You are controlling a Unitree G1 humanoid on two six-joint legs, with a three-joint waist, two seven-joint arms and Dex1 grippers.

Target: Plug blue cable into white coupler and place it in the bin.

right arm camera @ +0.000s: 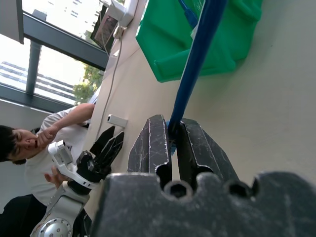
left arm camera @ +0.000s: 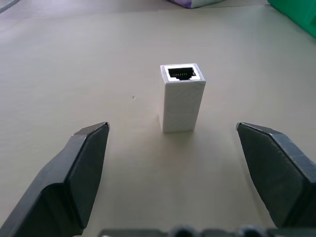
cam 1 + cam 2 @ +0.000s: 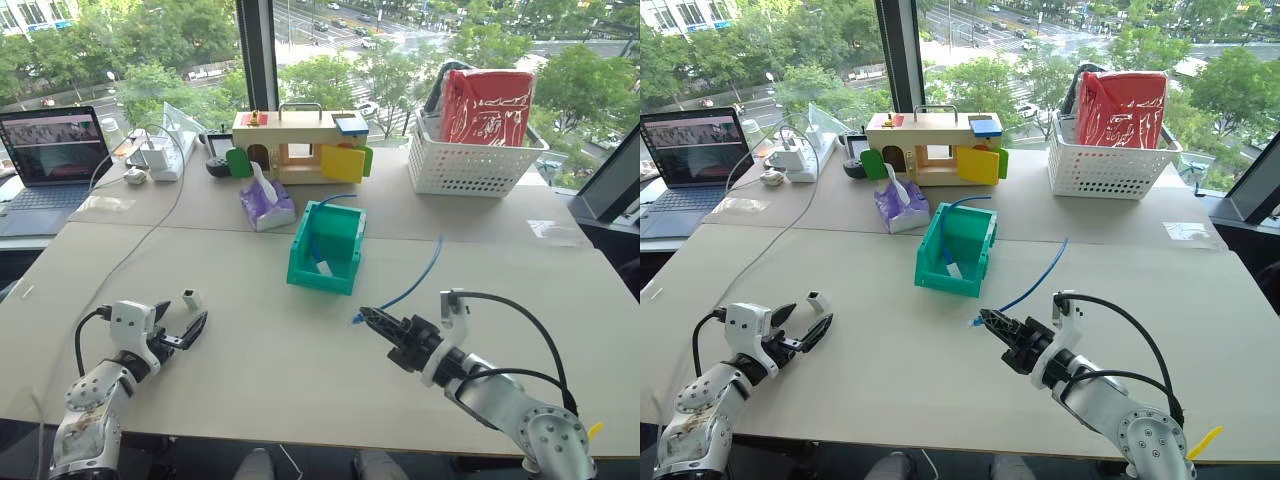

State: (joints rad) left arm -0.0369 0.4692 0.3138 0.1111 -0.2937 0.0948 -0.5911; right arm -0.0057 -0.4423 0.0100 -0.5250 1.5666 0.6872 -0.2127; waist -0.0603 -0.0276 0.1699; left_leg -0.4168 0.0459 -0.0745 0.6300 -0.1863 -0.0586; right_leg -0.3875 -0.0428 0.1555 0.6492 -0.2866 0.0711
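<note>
Nearest, table front: two grippers. Left gripper, one; its two black fingers stand wide apart and level above the table, holding nothing. Right gripper, one; fingers pressed together, clamped on the blue cable close to its plug end.

White coupler, one: stands upright on the table just past the left gripper's fingertips, untouched. The left wrist view gives what the eye views cannot: the dark socket opening faces up, with metal contacts visible inside, and the coupler sits centred between the spread fingers, apart from both.

Blue cable, one: runs from the right gripper up and away across the table. The right wrist view shows it pinched in the slot between the two fingers, and a blue length lying inside the bin; it also shows a person beyond the table edge, behind the left gripper.

Bin, one: teal-green, mid-table, low front towards the robot, a small white slip inside.

Farther back: one purple tissue pack; one wooden toy house with coloured doors; one white lattice basket holding a red bag; one laptop, open; one whitish-grey cord trailing towards the front edge.
</note>
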